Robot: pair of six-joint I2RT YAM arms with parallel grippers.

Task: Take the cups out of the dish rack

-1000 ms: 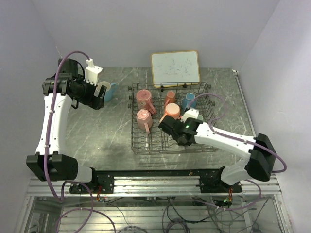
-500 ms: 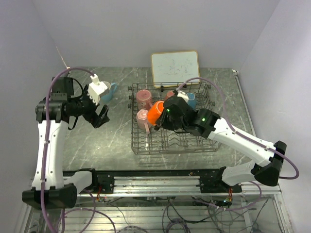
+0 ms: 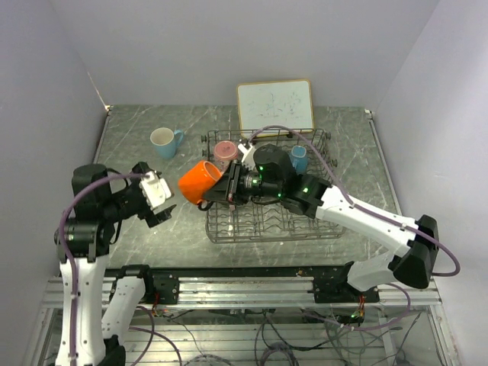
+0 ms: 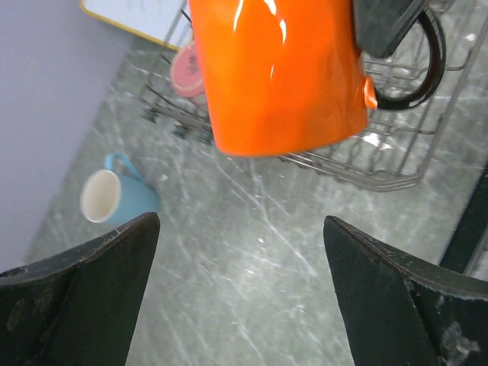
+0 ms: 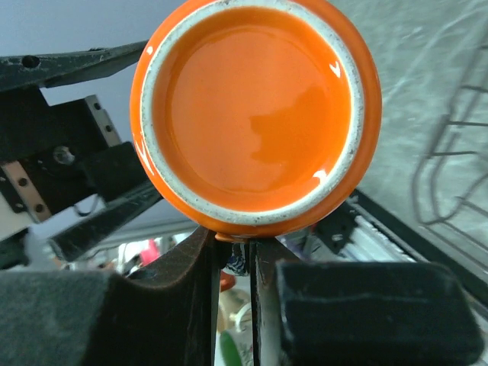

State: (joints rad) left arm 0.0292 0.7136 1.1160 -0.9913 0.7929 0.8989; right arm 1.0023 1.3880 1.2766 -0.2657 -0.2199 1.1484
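Orange-red mug (image 3: 200,181) | aloft at dish rack (image 3: 267,231) 9 o'clock edge | right gripper (image 5: 234,252) clamped narrow on it | left gripper (image 4: 240,252) spread wide, empty | whiteboard (image 3: 274,107) scribbles unreadable

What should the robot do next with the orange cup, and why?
Probably the open left gripper should ease forward around the orange cup. The right gripper holds it by the handle, out past the dish rack, facing those open jaws.

My worktop (image 3: 191,229) is grey, veined like marble. The wire dish rack (image 3: 259,238) sits on it right of centre. A light blue mug (image 3: 165,141) stands upright at far left, well apart. A wood-framed whiteboard (image 3: 274,107) stands just behind the rack.
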